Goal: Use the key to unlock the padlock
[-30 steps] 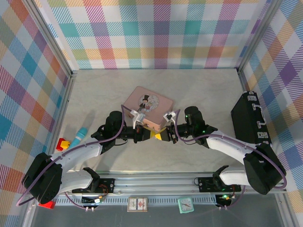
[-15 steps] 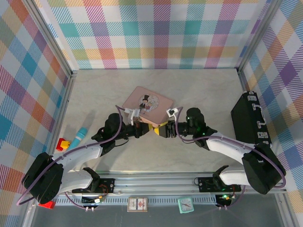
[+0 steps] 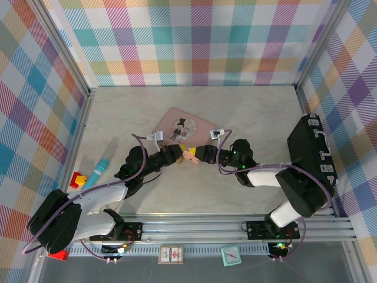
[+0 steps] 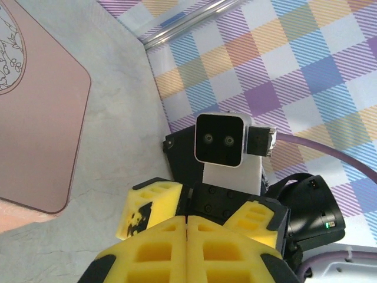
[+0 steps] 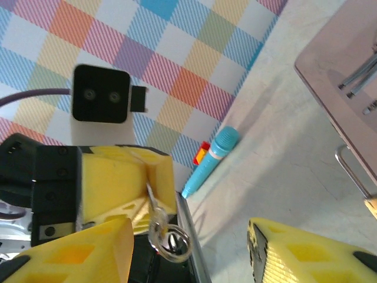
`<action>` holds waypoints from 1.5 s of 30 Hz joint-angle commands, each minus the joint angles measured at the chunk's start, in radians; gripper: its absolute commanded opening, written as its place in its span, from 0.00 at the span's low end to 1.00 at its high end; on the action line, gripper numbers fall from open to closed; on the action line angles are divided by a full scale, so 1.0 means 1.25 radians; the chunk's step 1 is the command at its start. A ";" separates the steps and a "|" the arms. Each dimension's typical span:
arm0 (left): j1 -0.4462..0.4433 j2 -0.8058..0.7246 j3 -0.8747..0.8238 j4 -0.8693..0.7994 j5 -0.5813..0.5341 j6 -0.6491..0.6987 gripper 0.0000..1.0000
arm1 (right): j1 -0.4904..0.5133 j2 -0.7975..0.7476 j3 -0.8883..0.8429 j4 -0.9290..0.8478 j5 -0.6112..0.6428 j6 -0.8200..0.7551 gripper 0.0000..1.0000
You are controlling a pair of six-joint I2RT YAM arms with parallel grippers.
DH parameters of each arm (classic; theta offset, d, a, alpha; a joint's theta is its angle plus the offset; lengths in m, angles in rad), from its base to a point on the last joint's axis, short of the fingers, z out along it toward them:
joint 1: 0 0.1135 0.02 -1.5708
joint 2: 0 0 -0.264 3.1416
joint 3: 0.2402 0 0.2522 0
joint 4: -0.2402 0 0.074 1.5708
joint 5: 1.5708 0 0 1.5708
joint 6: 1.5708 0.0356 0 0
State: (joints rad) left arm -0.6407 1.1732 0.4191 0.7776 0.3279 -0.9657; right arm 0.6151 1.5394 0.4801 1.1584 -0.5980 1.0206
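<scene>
left end effector is clamped on the key; right end effector gapes, empty. key may twist.

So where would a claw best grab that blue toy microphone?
Probably mid-handle of the toy microphone, straight down from above, closing across its width: it lies flat on the table, long and thin, with a red-and-yellow block close beside its near end.

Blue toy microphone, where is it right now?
In the top view the blue toy microphone lies at the table's far left, close to the left wall, right next to a small red-and-yellow block.
</scene>
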 commanded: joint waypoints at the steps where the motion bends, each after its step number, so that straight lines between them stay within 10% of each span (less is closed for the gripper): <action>1: -0.006 0.018 -0.010 0.089 -0.019 -0.038 0.00 | -0.004 0.025 -0.003 0.176 -0.009 0.108 0.54; 40: -0.016 0.045 -0.019 0.117 -0.020 -0.019 0.00 | -0.002 -0.035 0.028 0.018 -0.020 0.066 0.05; 45: -0.015 0.037 -0.019 0.077 -0.029 0.020 0.14 | -0.002 -0.102 0.045 -0.173 0.002 0.001 0.00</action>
State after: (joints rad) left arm -0.6533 1.2274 0.4080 0.8917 0.2966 -0.9871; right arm 0.6151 1.4708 0.4923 1.0676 -0.6128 1.0912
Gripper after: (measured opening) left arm 0.119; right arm 0.064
